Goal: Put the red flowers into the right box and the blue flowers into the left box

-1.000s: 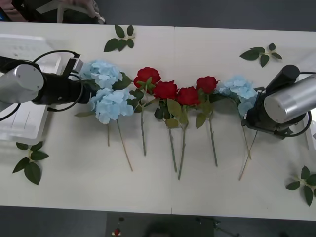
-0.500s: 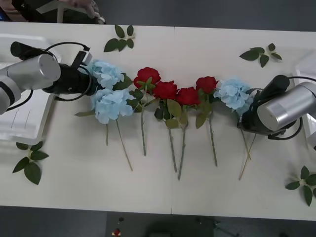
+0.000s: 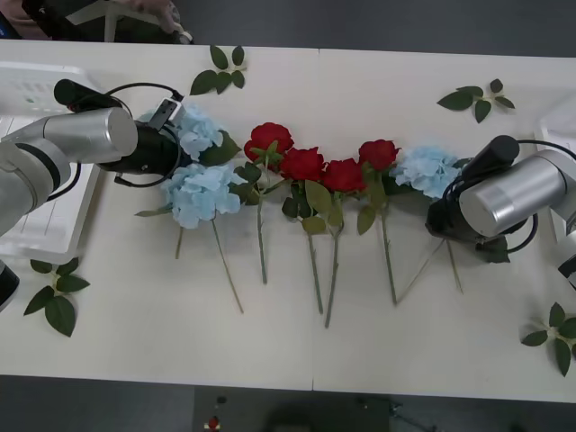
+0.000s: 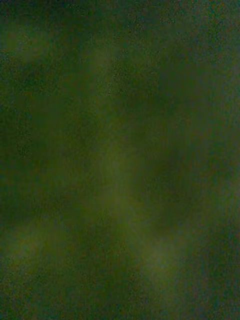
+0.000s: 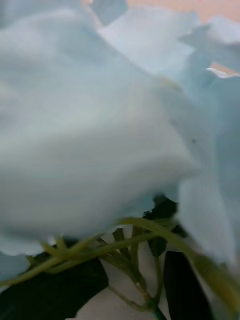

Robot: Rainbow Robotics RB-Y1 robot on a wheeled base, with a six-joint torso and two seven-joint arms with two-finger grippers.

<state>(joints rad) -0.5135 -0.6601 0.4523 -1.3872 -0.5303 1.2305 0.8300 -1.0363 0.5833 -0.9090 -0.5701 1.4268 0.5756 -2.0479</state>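
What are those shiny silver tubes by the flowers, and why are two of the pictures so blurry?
The silver tubes are a robot's two arms, seen from a camera above them. Each arm ends in a gripper for picking things up. The left gripper is pushed in among the blue flowers, and the right gripper is by another blue flower. Whether either one holds a flower can't be seen. The red flowers lie in a row on the white table, with loose leaf sprigs around. The left box is at the table's edge. The blurry pictures come from cameras on the wrists. They are so close that one sees pale blue petals, and the other is just dark green blur.
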